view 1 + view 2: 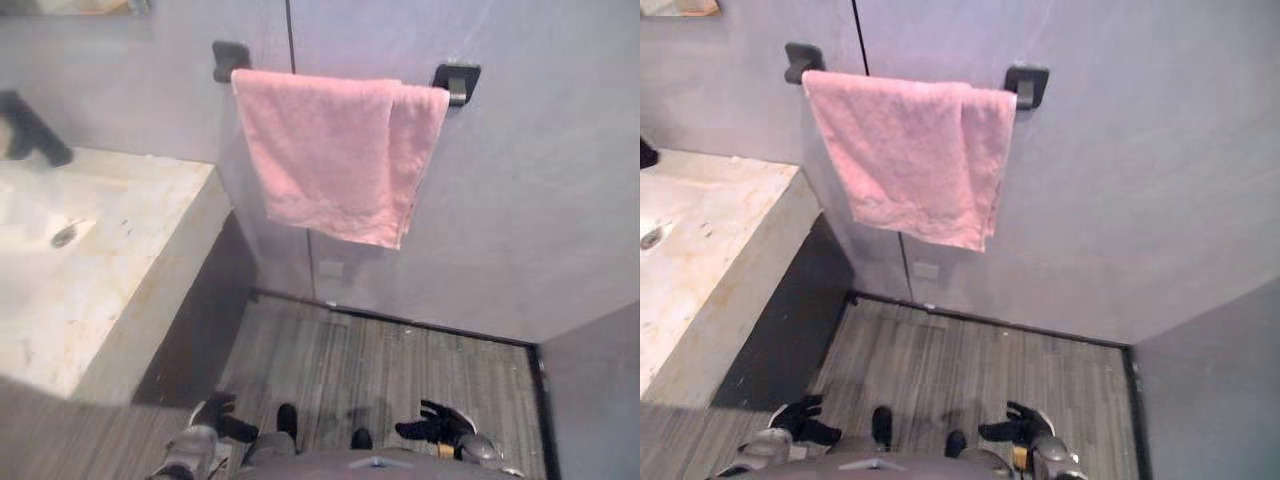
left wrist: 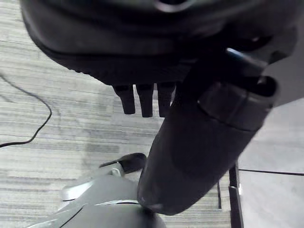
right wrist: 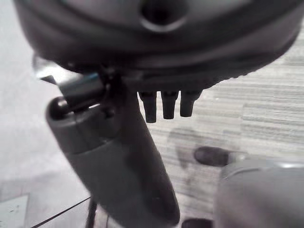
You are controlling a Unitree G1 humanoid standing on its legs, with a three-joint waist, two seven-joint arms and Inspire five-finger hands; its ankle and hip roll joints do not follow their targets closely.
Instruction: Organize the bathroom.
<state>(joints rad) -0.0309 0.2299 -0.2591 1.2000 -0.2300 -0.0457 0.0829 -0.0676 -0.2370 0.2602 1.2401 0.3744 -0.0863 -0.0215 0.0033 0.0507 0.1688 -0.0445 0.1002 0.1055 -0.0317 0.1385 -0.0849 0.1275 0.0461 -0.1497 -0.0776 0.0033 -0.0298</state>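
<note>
Left eye view: a pink towel (image 1: 335, 155) hangs folded over a dark rail (image 1: 455, 80) on the grey wall, above the striped floor (image 1: 400, 370); a pale stone table (image 1: 90, 270) with a sink drain (image 1: 63, 236) stands to the left. Both hands hang low, well apart from the towel: left hand (image 1: 215, 412), right hand (image 1: 432, 425). Left wrist view: fingers (image 2: 142, 99) straight, side by side, holding nothing. Right wrist view: fingers (image 3: 164, 107) likewise straight and empty.
</note>
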